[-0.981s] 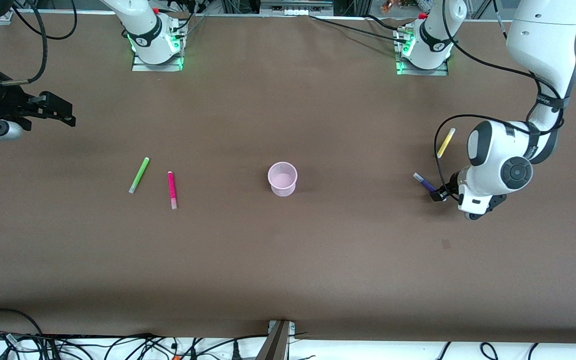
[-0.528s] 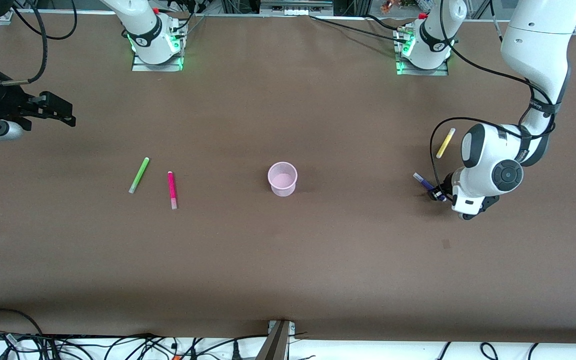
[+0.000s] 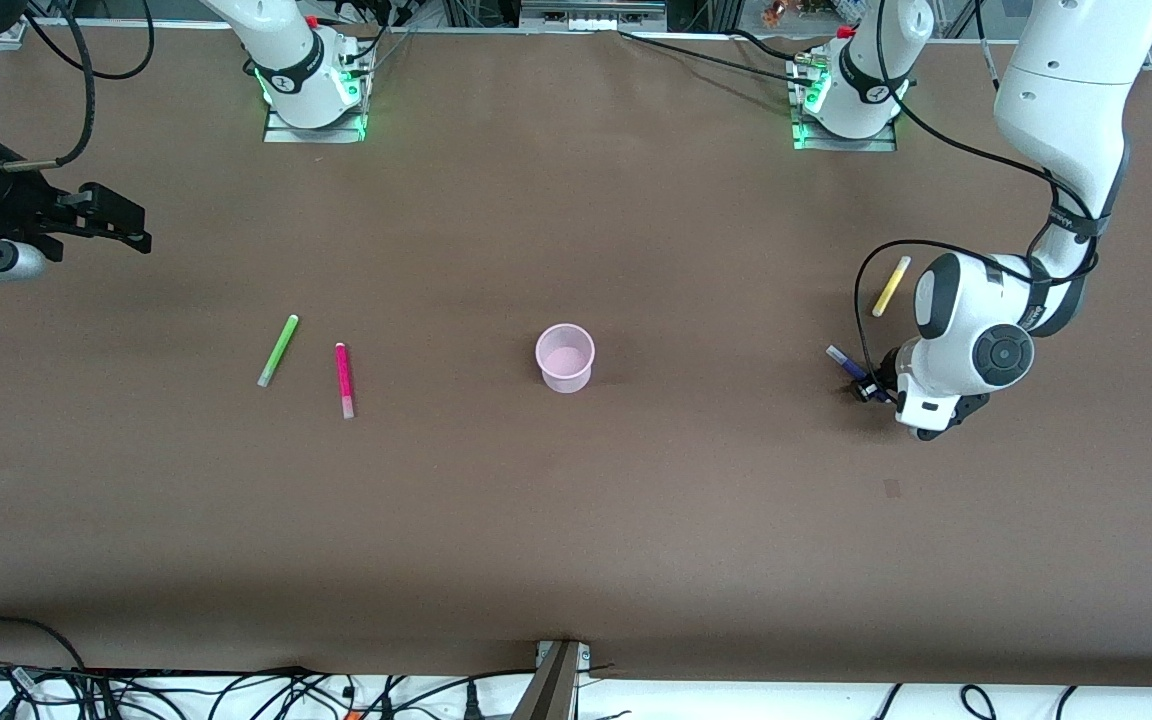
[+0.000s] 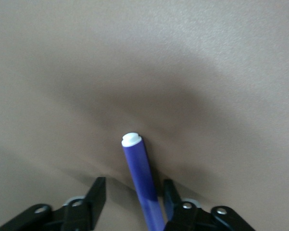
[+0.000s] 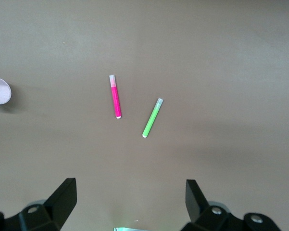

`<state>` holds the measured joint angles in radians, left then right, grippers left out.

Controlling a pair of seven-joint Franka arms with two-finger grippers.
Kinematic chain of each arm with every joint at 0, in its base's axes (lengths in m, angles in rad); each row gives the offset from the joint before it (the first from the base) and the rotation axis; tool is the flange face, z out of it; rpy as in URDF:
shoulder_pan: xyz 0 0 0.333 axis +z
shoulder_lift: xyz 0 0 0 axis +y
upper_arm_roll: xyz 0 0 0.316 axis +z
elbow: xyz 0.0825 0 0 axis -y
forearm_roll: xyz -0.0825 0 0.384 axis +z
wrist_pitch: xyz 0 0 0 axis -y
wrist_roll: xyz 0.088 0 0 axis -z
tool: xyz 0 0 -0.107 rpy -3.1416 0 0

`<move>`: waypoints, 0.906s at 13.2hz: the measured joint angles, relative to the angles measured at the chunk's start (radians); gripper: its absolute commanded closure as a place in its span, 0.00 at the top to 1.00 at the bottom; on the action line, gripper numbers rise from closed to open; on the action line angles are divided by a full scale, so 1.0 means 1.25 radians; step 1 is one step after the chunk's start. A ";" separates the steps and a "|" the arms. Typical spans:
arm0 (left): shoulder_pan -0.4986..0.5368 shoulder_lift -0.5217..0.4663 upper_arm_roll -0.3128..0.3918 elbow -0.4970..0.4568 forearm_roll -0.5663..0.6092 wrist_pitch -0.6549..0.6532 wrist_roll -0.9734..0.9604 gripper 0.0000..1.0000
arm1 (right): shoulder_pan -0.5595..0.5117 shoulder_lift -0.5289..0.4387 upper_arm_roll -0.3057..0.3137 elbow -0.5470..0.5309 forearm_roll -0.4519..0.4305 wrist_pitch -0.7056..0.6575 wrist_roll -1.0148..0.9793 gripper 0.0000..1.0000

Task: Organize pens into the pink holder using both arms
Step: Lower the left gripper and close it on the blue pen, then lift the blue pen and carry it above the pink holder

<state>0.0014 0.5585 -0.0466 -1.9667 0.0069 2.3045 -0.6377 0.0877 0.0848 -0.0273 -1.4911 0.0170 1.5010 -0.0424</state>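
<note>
A: Straddling the purple pen (image 4: 140, 180), the left gripper (image 4: 134, 202) is down at the table (image 3: 576, 520) near the left arm's end. One finger (image 4: 172, 196) touches the barrel, the other stands clear, so nothing is gripped yet.

B: Why there?

A: Probably because that pen and the yellow pen (image 3: 891, 286) lie on its side, while the green pen (image 3: 278, 350) and pink pen (image 3: 343, 379) suit the right arm.

B: And the right gripper (image 5: 130, 199)?

A: It waits with fingers wide apart, over the right arm's end, holding nothing.

B: The holder (image 3: 565, 357)?

A: It stands upright mid-table, empty: thin, pale, translucent, slightly tapered. The pens are slim smooth cylinders with pale ends, likely to roll on the matte brown surface.
</note>
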 measured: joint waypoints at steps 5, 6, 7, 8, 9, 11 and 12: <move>-0.004 -0.002 0.000 0.002 0.001 0.000 0.001 0.00 | 0.000 0.000 0.000 0.000 0.000 0.000 0.000 1.00; -0.004 -0.002 0.000 0.002 0.001 0.000 0.002 0.00 | 0.000 0.000 0.000 0.000 0.000 0.000 0.000 1.00; -0.005 -0.003 -0.001 0.004 0.001 0.000 0.003 0.00 | 0.000 0.000 0.000 0.000 0.000 0.001 0.000 1.00; -0.008 -0.008 -0.001 0.008 0.001 0.001 0.003 0.00 | 0.000 0.000 0.000 0.000 0.000 0.001 0.000 1.00; -0.010 -0.021 -0.004 0.017 0.001 -0.004 0.002 0.00 | 0.000 0.000 0.000 0.000 0.000 0.001 0.000 1.00; -0.013 -0.068 -0.027 0.063 0.001 -0.088 -0.019 0.00 | 0.000 0.000 0.000 0.000 0.000 0.001 0.000 1.00; -0.013 -0.094 -0.048 0.102 0.001 -0.158 -0.057 0.00 | 0.000 0.000 0.000 0.000 0.000 0.001 0.000 1.00</move>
<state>-0.0154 0.4409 -0.1061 -1.8390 0.0076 2.1074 -0.7090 0.0879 0.0850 -0.0272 -1.4911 0.0172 1.5025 -0.0424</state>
